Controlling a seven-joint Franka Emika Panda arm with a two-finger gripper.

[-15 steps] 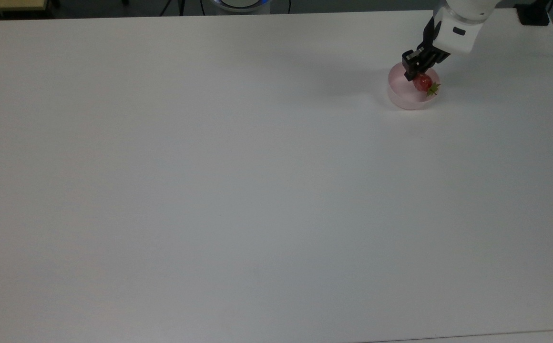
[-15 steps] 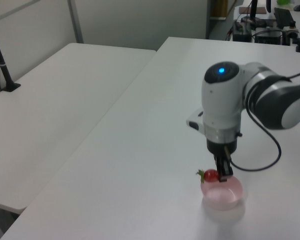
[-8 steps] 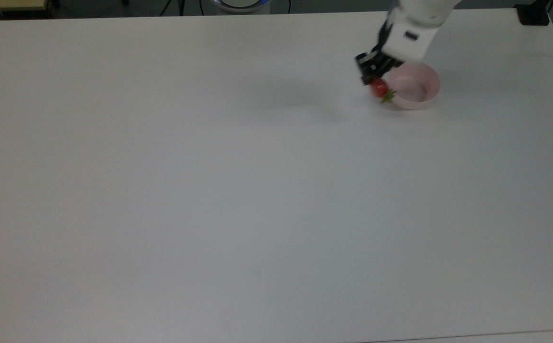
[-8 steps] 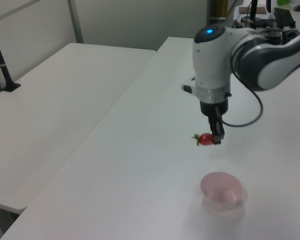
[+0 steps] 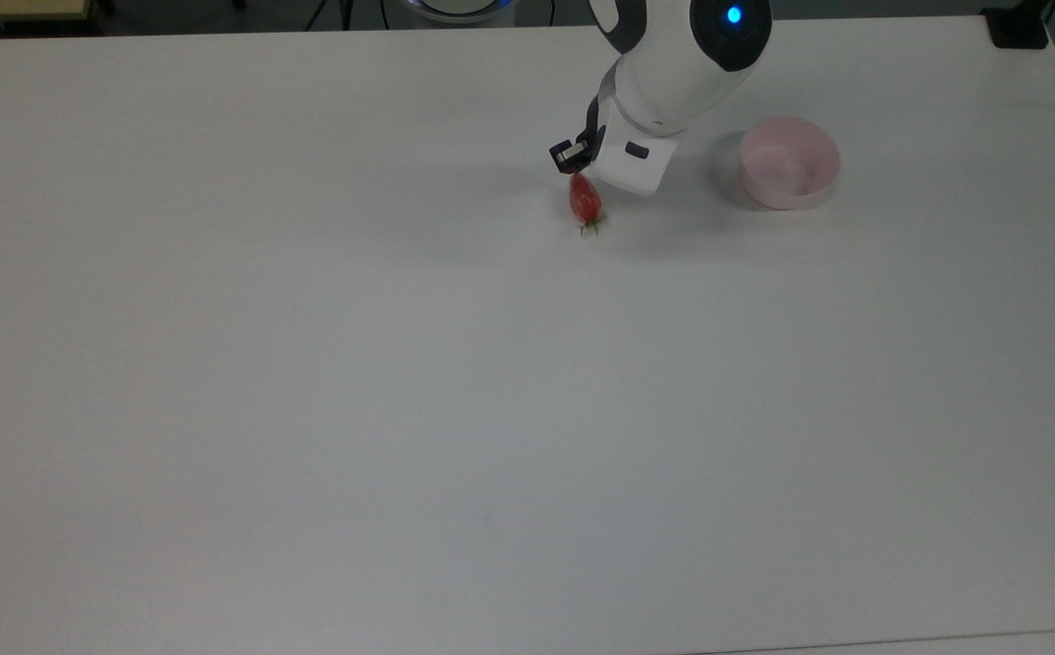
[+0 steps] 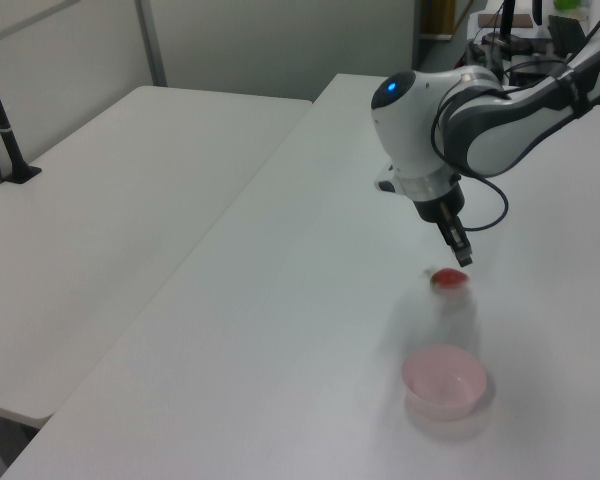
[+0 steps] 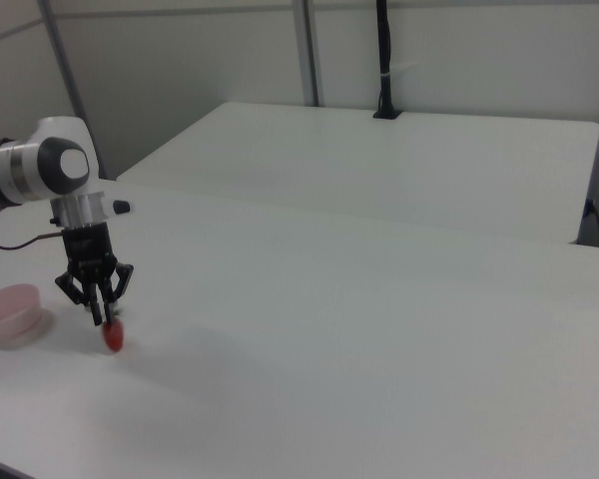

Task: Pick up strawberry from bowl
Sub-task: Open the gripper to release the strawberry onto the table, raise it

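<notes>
**Strawberry out of the bowl and clear of it; grip not confirmed**

Finding: a second ago the strawberry (image 5: 585,202) lay inside the bowl (image 5: 787,196) with the gripper (image 5: 568,156) down on it. Half a second ago it hung at the gripper clear of the bowl's rim. Now it sits just below the gripper's tip, over bare desk (image 5: 309,364). The bowl stands empty and well apart from the gripper, towards the top view's right.

Gripper state: you cannot tell from these views how far open it is. Nor can you tell whether it has hold of the fruit. In the left view the strawberry (image 6: 447,278) looks slightly apart from the gripper (image 6: 462,255). In the right view it appears to touch the tip.

Assessment: the lift from the bowl looks done. You should check for a drop, since the fruit sits low near the desk.
</notes>
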